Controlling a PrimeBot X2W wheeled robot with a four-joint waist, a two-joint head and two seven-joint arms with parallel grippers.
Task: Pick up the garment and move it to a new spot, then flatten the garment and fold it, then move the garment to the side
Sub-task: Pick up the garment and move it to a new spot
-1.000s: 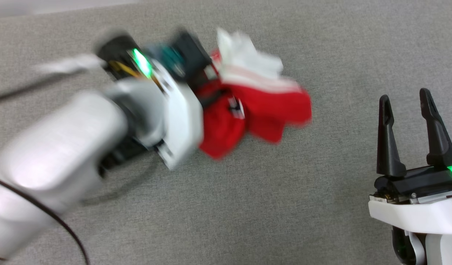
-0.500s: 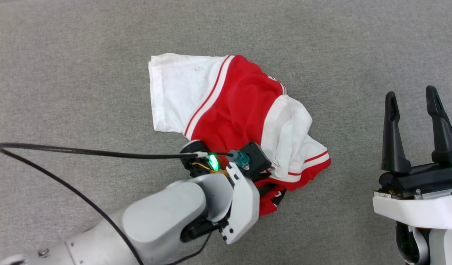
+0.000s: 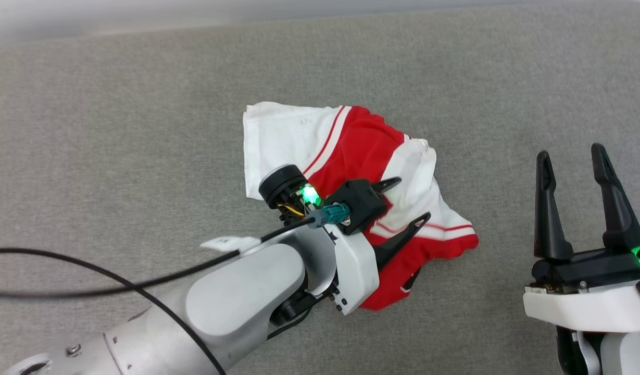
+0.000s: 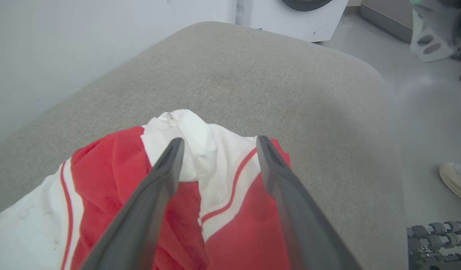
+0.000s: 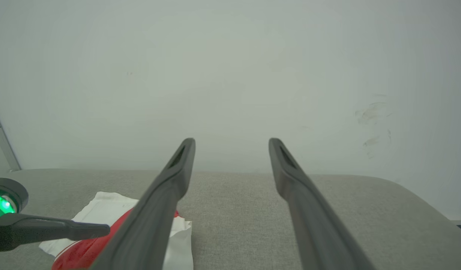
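The garment (image 3: 359,151), a red T-shirt with white sleeves and striped trim, lies crumpled on the grey surface (image 3: 142,130) near the middle of the head view. My left gripper (image 3: 413,199) hovers over its right part, open, with nothing between the two dark fingers. In the left wrist view the fingers (image 4: 161,180) straddle a bunched white sleeve of the garment (image 4: 102,180) without pinching it. My right gripper (image 3: 569,153) stands open at the lower right, apart from the cloth. The right wrist view shows the garment (image 5: 102,204) low on the left, beside the left gripper's finger (image 5: 54,228).
A black cable (image 3: 90,284) trails from the left arm across the lower left. A pale wall (image 5: 230,75) rises behind the surface's far edge. In the left wrist view a white appliance (image 4: 294,18) and a shoe (image 4: 455,178) are on the floor beyond the rounded corner.
The left gripper carried the garment down onto the surface, then opened and let it go. The cloth now lies loose and crumpled. The head camera shifted slightly; the right gripper stayed put.
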